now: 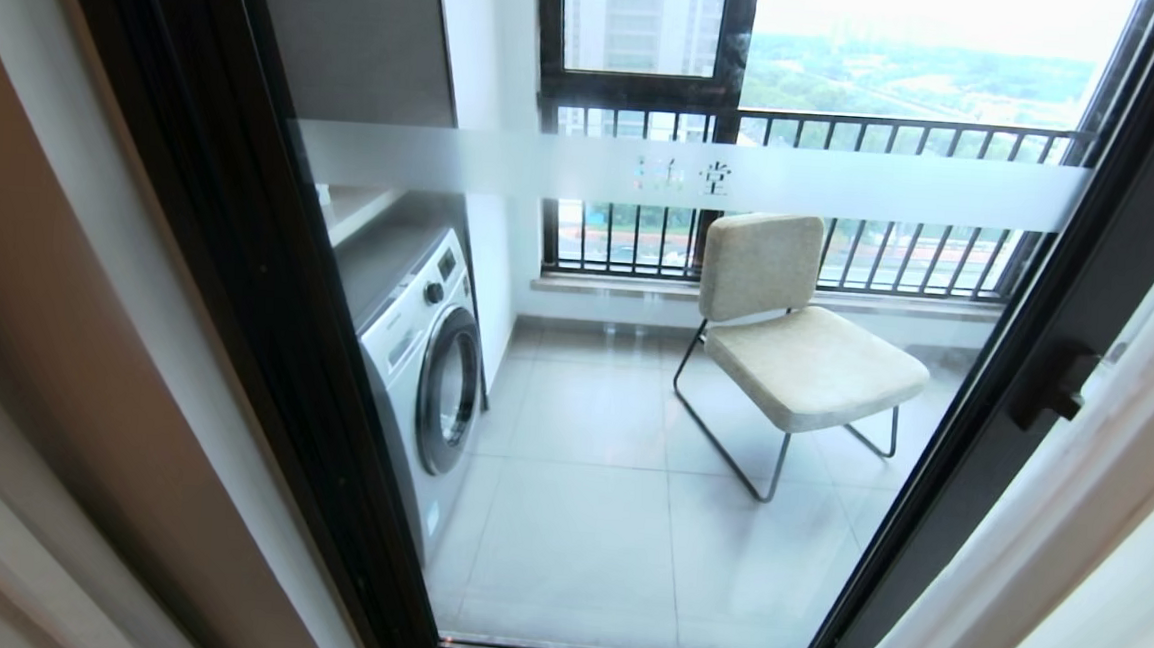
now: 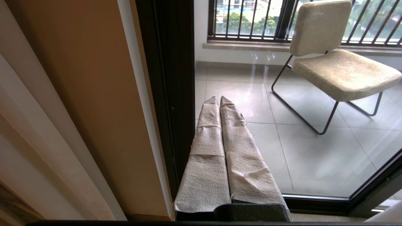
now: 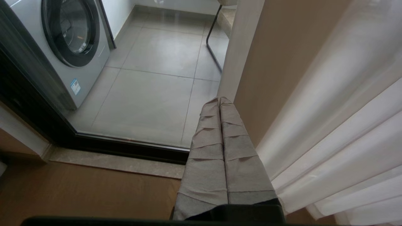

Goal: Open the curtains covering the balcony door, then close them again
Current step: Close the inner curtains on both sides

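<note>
The balcony door fills your head view: clear glass in a thick black frame, a frosted white band across the upper part and a black handle on the right stile. It stands fully uncovered.

The curtains are gathered off to both sides. The cream-beige drape hangs at the left edge of the glass, and on the right you can see beige cloth with the white sheer bunched beside it. Judging by that, you are at the turn of the task: the opening half looks done, and the closing half is not yet begun.

Through the glass, on the balcony floor, a washing machine stands at the left and a padded chair at the right, with the barred windows behind.

Your left hand is pressed shut and empty, pointing at the left door frame, just beside the drape. Your right hand is also closed on nothing, low and near the door sill, with the right curtain's leading edge just to its right.

Next you will likely need to part one hand's fingers, take hold of a curtain's leading edge, and drag it across the glass. The sheer is thin and may slip, so take the heavier fold too.
</note>
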You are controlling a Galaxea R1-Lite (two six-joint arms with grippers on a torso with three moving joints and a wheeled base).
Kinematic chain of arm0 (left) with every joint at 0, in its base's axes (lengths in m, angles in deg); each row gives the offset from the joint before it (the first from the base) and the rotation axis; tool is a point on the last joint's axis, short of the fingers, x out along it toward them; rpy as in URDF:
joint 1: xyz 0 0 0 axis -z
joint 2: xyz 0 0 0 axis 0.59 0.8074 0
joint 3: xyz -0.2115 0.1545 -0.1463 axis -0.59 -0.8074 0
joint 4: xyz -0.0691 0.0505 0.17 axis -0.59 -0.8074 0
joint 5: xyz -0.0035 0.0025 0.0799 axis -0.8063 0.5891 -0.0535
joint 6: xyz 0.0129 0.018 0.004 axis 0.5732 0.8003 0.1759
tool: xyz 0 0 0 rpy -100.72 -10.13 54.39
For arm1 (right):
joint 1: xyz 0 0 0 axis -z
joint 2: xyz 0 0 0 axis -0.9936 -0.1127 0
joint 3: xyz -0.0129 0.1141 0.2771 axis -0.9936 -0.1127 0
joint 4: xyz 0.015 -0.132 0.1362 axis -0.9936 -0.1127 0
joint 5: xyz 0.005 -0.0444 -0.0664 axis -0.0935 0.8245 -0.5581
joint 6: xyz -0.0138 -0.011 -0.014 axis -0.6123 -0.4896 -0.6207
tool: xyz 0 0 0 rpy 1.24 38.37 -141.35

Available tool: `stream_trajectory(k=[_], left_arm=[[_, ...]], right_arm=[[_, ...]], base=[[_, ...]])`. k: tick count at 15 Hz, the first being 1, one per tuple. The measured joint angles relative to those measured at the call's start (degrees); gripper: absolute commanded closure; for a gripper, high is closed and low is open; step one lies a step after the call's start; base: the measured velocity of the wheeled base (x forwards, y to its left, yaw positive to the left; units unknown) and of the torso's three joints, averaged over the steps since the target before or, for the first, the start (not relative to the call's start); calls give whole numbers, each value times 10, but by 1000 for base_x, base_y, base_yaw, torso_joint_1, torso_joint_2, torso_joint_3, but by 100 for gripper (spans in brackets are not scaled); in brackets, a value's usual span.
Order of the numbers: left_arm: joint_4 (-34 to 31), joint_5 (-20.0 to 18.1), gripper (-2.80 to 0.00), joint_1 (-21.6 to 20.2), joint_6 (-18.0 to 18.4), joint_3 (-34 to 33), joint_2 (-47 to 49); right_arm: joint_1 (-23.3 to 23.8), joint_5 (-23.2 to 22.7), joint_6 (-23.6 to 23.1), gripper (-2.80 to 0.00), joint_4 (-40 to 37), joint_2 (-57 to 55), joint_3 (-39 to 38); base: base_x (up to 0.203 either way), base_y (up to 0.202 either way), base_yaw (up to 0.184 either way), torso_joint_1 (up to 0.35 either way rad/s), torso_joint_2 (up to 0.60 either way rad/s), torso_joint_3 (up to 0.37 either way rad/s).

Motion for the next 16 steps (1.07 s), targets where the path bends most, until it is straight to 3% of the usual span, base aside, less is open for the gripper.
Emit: stream_trajectory(k=[3, 8, 16], left_arm=[[0, 0, 0, 0, 0, 0, 0], [0, 0, 0, 0, 0, 0, 0], [0, 0, 0, 0, 0, 0, 0]], right_arm=[[-6, -2, 26, 0, -34, 0, 0], [-58, -3, 39, 0, -38, -3, 0], [32, -14, 18, 0, -48, 55, 0]], base=[[0, 0, 0, 0, 0, 0], [0, 0, 0, 0, 0, 0], [0, 0, 0, 0, 0, 0]])
